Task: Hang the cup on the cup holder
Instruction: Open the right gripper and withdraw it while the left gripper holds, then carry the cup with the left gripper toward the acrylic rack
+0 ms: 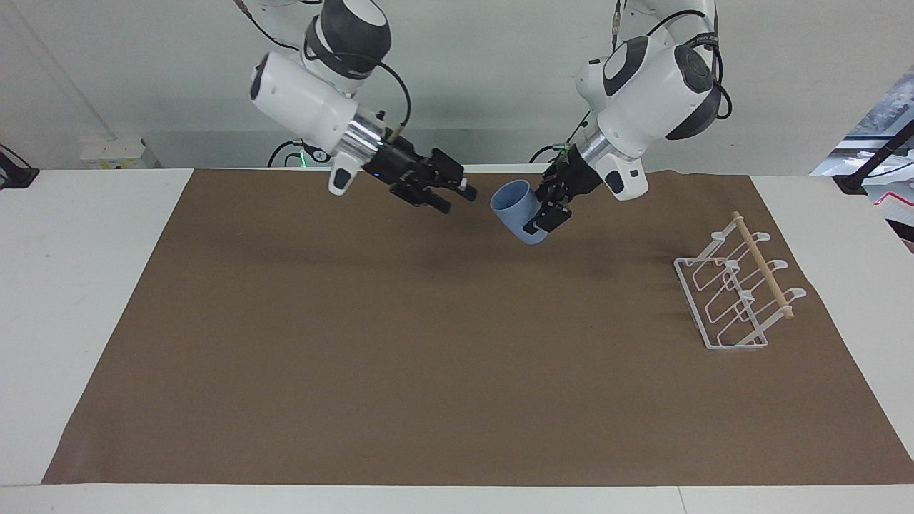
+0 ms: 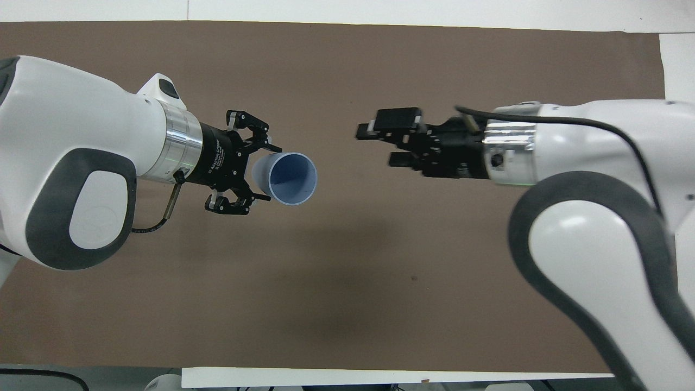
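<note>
The light-blue cup (image 1: pixel 515 209) is held in the air over the brown mat, tilted, with its mouth toward the right arm's end of the table. My left gripper (image 1: pixel 537 214) is shut on its lower part. In the overhead view the cup (image 2: pixel 288 178) shows its open mouth, with the left gripper (image 2: pixel 269 172) around its base. My right gripper (image 1: pixel 457 200) is open and empty in the air, apart from the cup's mouth; it also shows in the overhead view (image 2: pixel 374 146). The white wire cup holder (image 1: pixel 739 293) stands at the left arm's end of the mat and is hidden in the overhead view.
A brown mat (image 1: pixel 428 357) covers most of the white table (image 1: pixel 86 285). Nothing else lies on it but the rack.
</note>
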You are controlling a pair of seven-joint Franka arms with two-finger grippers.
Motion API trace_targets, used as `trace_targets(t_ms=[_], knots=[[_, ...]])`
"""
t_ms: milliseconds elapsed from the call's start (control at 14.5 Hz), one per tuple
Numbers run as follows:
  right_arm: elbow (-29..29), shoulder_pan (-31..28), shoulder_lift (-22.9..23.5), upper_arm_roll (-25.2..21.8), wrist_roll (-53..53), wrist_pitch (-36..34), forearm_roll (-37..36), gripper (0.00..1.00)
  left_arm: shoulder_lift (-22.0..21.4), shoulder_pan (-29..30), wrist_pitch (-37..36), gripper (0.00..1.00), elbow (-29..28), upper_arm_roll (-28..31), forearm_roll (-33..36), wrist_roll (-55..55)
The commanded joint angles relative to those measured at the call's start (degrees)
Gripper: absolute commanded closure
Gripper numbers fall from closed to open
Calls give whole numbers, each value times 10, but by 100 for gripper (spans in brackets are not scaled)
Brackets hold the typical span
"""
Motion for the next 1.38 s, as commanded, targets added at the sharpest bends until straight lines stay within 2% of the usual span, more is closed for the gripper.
trace_targets(t_ms=[0, 138, 345, 483, 690, 897, 1034, 1103, 1241, 1310], knots=[[9, -61, -6, 7, -22, -38, -120, 1, -6, 2, 11, 100, -9, 0, -5, 6], [48, -94, -2, 7, -49, -112, -252, 1, 3, 9, -1, 100, 12, 3, 23, 5], [134, -113, 3, 5, -50, -258, -410, 1, 24, 9, -49, 100, 58, 3, 191, 5], [185, -139, 4, -1, -65, -346, -479, 1, 24, 5, -89, 100, 68, 0, 321, 5], [245, -170, 26, -5, -132, -416, -483, 1, 22, 1, -101, 100, 45, -4, 478, 4], [219, -203, 19, 24, -157, -406, -498, 1, 25, -5, -117, 100, -7, -16, 646, -3], [220, -201, 20, -5, -160, -408, -484, 1, 45, -24, -177, 100, -47, -22, 813, -44], [223, -201, 22, -3, -164, -407, -477, 1, 47, -29, -214, 100, -67, -31, 887, -56], [224, -201, 23, -10, -169, -418, -472, 1, 55, -29, -267, 100, -81, -40, 998, -78], [224, -200, 26, -17, -177, -423, -469, 1, 81, -29, -300, 100, -87, -41, 1067, -113]])
